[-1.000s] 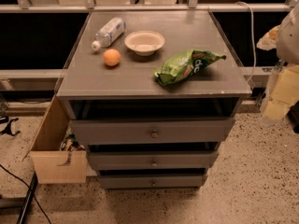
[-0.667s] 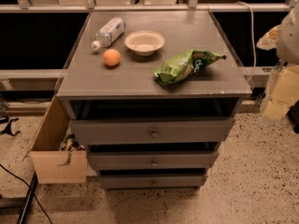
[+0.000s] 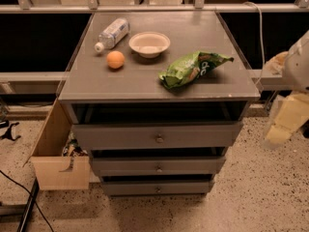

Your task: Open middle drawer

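The grey cabinet [image 3: 159, 81] has three stacked drawers. The middle drawer [image 3: 125, 166] is the medium-sized front with a small round metal knob [image 3: 158, 168], between the taller top drawer [image 3: 120, 137] and the shortest bottom drawer [image 3: 130, 188]. Its front sits roughly in line with the other two fronts. My gripper [image 3: 282, 129] is a blurred white and yellowish shape at the right edge, well to the right of the cabinet and apart from the drawers, above the height of the cabinet top.
On the cabinet top lie a plastic bottle [image 3: 112, 33], an orange [image 3: 115, 59], a white bowl [image 3: 149, 43] and a green chip bag [image 3: 191, 67]. An open wooden box [image 3: 58, 168] stands against the cabinet's left side. A black cable [image 3: 24, 197] runs over the speckled floor.
My gripper at the right edge seems to have dropped slightly lower. The drawers and the things on top have not moved.
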